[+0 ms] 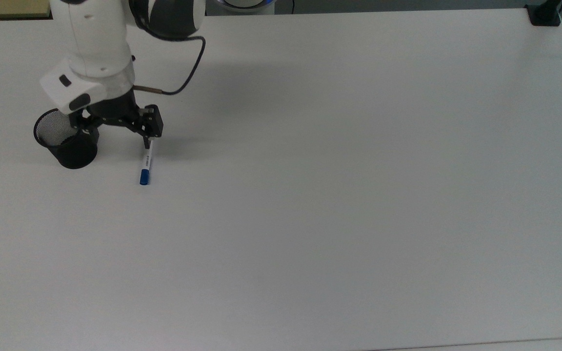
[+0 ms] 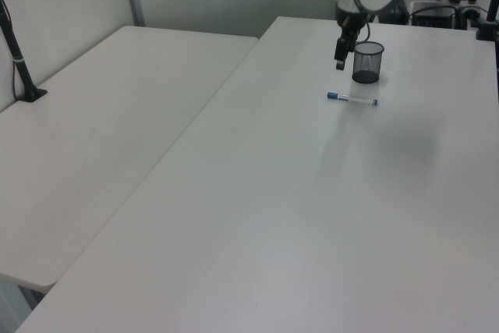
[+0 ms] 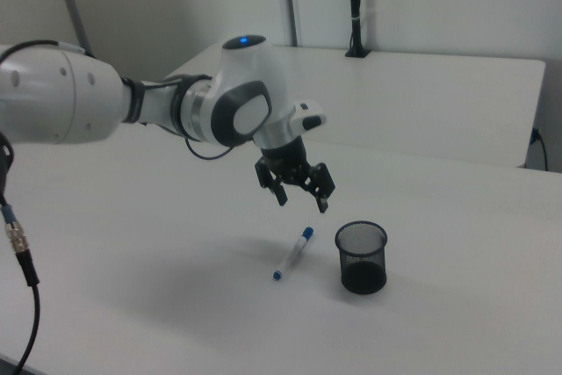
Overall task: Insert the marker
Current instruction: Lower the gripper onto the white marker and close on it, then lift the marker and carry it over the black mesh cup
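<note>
Approach, marker not yet gripped.
My gripper (image 3: 295,189) hangs, jaws apart, frame centre, above slim white blue-capped marker (image 3: 293,253) on white desk (image 3: 457,322); light, stiff, slick, so I'd grip mid-barrel.

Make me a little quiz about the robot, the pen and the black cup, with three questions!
1. True or false: the marker is lying flat on the white table.
2. What is inside the black mesh cup? A) the marker B) nothing you can see C) scissors
3. Fill in the gap: the robot's hand is in the air above the marker, and its fingers are ____.

Key
1. True. It lies on the table beside the cup, apart from it.
2. B. The cup stands upright and looks empty.
3. Open. The hand holds nothing.
</note>
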